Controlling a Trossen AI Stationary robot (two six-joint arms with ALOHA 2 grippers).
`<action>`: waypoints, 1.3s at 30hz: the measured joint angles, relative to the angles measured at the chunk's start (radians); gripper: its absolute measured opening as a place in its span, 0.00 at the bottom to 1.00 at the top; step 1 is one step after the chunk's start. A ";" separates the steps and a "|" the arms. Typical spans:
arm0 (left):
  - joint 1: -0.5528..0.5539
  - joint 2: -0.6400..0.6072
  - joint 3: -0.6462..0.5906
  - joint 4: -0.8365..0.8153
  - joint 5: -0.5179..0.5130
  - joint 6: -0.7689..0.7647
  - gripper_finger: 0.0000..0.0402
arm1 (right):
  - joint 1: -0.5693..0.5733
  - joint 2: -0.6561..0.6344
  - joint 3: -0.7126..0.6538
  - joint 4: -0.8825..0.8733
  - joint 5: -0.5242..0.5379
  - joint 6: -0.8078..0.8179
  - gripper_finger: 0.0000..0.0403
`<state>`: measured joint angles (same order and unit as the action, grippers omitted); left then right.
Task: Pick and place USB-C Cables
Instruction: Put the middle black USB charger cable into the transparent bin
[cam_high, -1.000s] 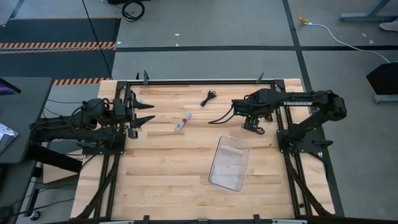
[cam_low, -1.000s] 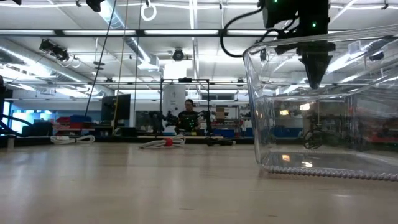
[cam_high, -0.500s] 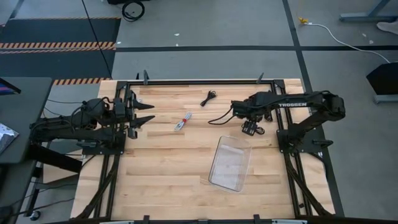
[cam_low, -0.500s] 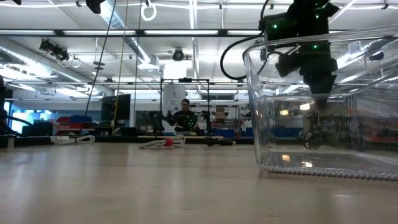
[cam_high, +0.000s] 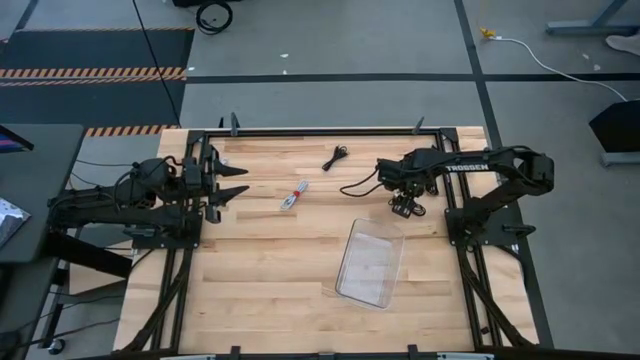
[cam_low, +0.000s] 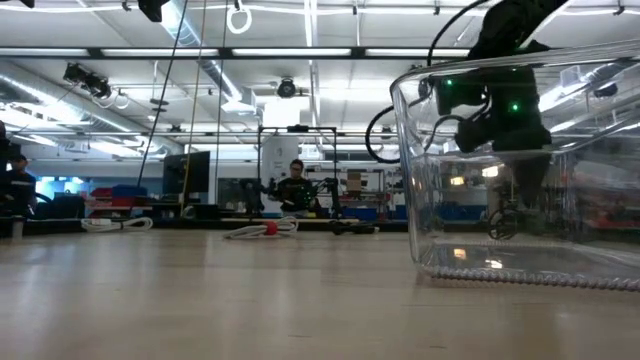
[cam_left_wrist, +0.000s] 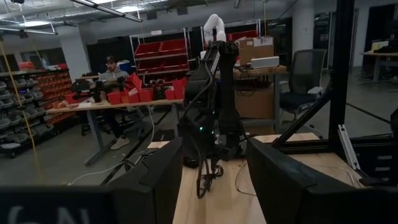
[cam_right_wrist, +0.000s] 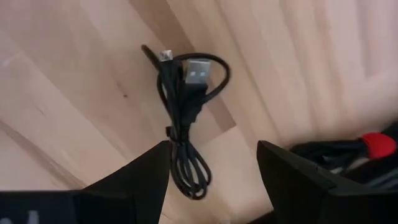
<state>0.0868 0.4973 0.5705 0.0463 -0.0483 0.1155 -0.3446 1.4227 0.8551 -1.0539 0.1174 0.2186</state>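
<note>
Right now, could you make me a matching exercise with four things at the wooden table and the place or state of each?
1 clear rectangular plastic bin
2 red-and-white coiled cable
3 left gripper
4 right gripper

A over a black coiled cable
B at the table's left edge
C empty
D table's middle

Pairs: 1-C, 2-D, 3-B, 4-A

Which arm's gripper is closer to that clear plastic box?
The right gripper hangs just beyond the clear box's far end. The left gripper waits far off across the table.
</note>
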 joint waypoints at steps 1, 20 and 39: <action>0.000 0.000 0.000 0.000 0.000 0.000 0.46 | -0.004 0.000 -0.012 0.017 -0.008 -0.003 0.61; 0.000 0.000 0.000 0.000 0.000 0.001 0.46 | -0.015 0.000 -0.145 0.210 0.047 0.004 0.61; 0.000 0.000 0.000 -0.012 0.000 0.013 0.46 | -0.016 0.000 -0.107 0.200 0.012 0.023 0.06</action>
<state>0.0868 0.4973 0.5705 0.0340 -0.0486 0.1280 -0.3603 1.4227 0.7479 -0.8536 0.1291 0.2414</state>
